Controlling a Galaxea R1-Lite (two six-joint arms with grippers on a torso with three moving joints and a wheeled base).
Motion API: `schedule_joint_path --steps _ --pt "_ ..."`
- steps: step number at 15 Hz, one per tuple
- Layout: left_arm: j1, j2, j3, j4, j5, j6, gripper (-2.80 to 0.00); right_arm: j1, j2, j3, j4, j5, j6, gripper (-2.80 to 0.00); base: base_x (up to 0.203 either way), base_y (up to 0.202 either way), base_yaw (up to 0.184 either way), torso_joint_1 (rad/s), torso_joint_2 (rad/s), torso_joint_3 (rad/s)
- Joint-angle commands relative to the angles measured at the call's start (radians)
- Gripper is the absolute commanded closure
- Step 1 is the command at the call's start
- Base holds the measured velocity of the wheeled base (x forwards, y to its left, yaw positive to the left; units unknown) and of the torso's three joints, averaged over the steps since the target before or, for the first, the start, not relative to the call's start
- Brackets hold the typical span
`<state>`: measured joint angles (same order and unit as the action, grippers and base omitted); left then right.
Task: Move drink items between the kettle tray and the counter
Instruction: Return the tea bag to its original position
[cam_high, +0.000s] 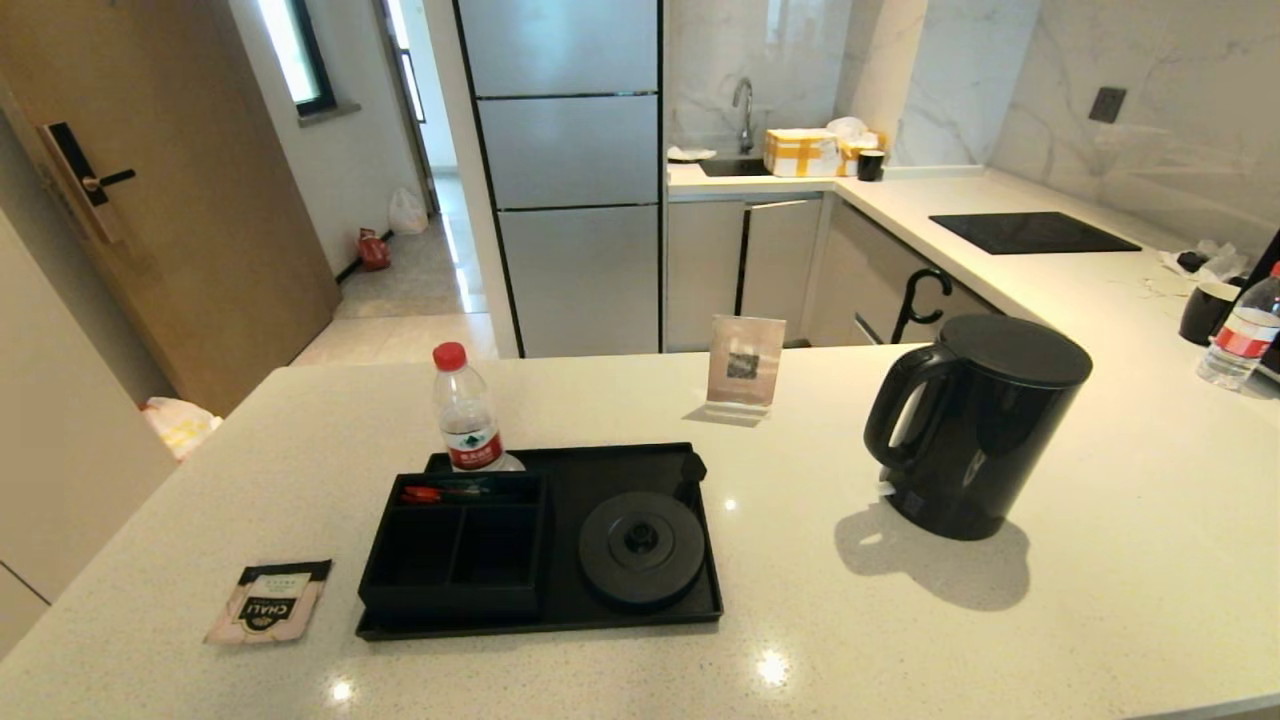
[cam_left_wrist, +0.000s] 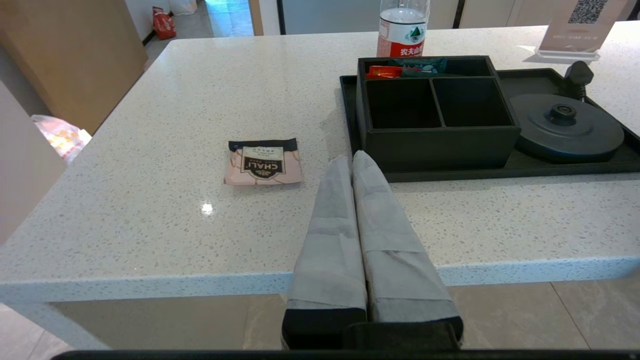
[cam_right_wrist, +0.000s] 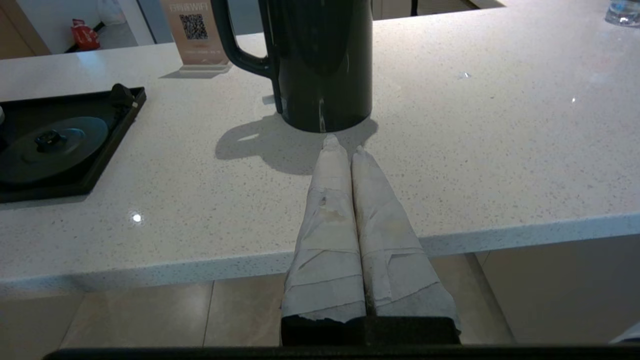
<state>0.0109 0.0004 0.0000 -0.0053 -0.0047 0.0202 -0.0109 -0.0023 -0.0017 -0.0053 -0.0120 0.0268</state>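
kettle and tea sachet both sit on your counter, off the tray; nothing moved yet, left gripper and right gripper pressed closed, empty

Kettle stands on counter just beyond right jaws; sachet left of left jaws, tray beyond them.
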Motion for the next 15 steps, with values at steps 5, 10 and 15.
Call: schedule_joint_path --steps 5,10,15 --pt "0.001 0.0 0.0 -0.001 0.0 0.0 0.0 0.0 0.002 0.002 -0.001 0.001 0.002 0.0 0.0 0.0 0.0 0.0 0.0 0.0" --pt "0.001 0.0 0.0 0.002 0.003 0.009 0.0 0.0 0.002 0.002 -0.001 0.0 0.002 0.0 0.0 0.0 0.0 0.0 0.0 0.0" --pt "0.0 0.001 -0.003 0.011 -0.008 0.073 0.0 0.0 0.002 0.002 -0.001 0.0 0.002 0.0 0.0 0.0 0.0 0.0 0.0 0.0"
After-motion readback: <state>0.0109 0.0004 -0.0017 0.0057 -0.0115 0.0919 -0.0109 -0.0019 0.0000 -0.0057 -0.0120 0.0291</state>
